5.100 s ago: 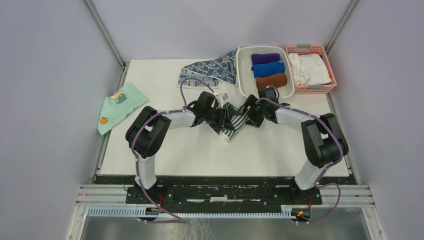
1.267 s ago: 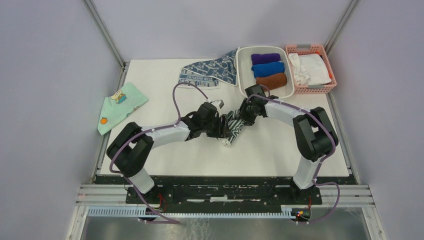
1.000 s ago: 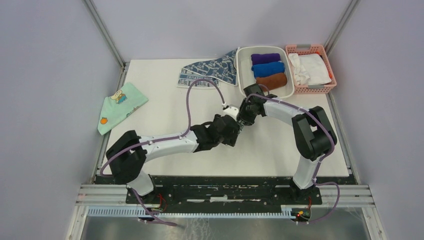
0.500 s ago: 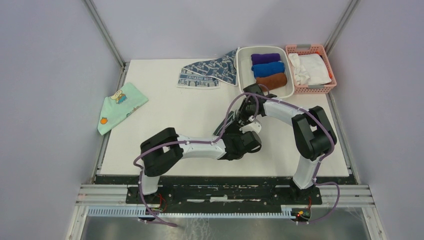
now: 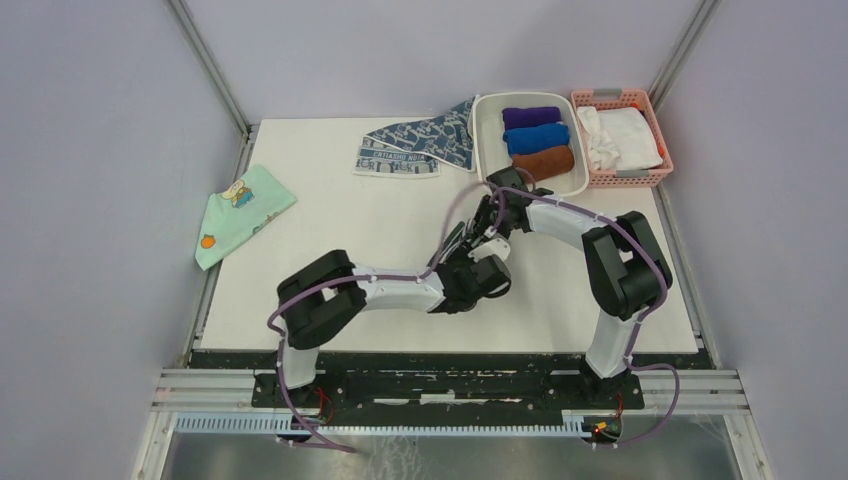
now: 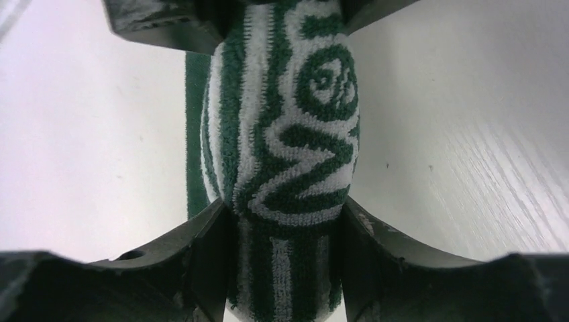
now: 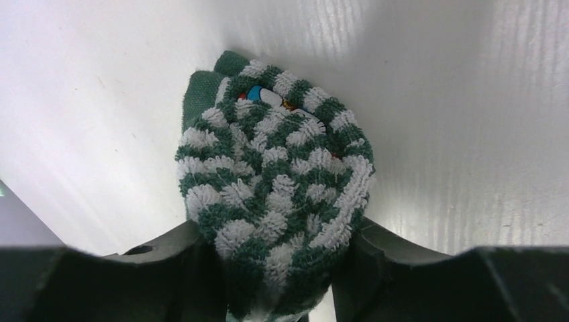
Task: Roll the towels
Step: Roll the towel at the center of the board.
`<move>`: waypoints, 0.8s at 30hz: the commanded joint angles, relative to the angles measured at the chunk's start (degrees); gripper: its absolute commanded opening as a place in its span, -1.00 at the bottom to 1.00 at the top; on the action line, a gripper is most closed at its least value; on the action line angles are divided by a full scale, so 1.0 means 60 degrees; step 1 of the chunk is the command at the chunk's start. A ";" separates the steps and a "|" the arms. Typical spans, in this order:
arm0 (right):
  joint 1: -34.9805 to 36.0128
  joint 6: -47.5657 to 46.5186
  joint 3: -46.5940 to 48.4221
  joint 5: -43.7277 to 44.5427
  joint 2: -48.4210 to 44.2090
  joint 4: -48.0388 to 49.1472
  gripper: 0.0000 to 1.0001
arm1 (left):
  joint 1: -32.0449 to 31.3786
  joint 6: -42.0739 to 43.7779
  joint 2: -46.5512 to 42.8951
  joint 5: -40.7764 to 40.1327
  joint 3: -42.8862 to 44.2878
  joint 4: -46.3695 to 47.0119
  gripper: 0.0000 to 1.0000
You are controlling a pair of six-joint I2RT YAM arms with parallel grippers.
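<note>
A dark green-and-white striped towel (image 6: pixel 288 134) of terry cloth, wound into a tight roll, is held from two sides at once. The left pincer (image 6: pixel 282 209) is pinched across one end of the roll, with both dark fingers (image 6: pixel 208 258) pressed into the pile. The right pincer (image 7: pixel 278 228) is closed on the other end, where the spiral of the striped towel (image 7: pixel 275 168) is seen head-on. A flat green tail of the cloth is seen beside the roll on the white counter (image 5: pixel 330 250).

From above, the roll is largely hidden by the two wrists, which meet right of the counter's middle, just in front of a white oval tray (image 5: pixel 482 150). Three plain rolls are lined up in that tray: purple (image 5: pixel 530 116), blue (image 5: pixel 535 138) and brown (image 5: pixel 543 161).

A blue-grey patterned towel (image 5: pixel 415 145) with a white lettered band is spread flat at the far edge, touching the tray's left side. A pink plastic basket (image 5: pixel 640 100) holding white cloth (image 5: pixel 620 138) is set to the right of the tray. A mint-green cloth (image 5: pixel 240 210) with cartoon print is draped over the left edge.
</note>
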 commanded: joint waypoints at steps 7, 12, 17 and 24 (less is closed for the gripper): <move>-0.0144 -0.0401 -0.0225 -0.0356 -0.1058 0.0448 0.48 | 0.2484 -0.2419 -0.1881 0.6595 -0.1956 0.1136 -0.10; -0.0362 0.0194 -0.0931 -0.0964 -0.1262 0.1334 0.65 | 0.3302 -0.2974 -0.1933 0.8366 -0.2261 0.1616 -0.09; -0.0416 0.0737 -0.1631 -0.1387 -0.1348 0.2333 0.73 | 0.4052 -0.3738 -0.1629 0.9966 -0.2620 0.2363 -0.08; -0.0445 0.0952 -0.2133 -0.1721 -0.1304 0.2995 0.74 | 0.4692 -0.4731 -0.1152 1.1161 -0.2983 0.3214 -0.05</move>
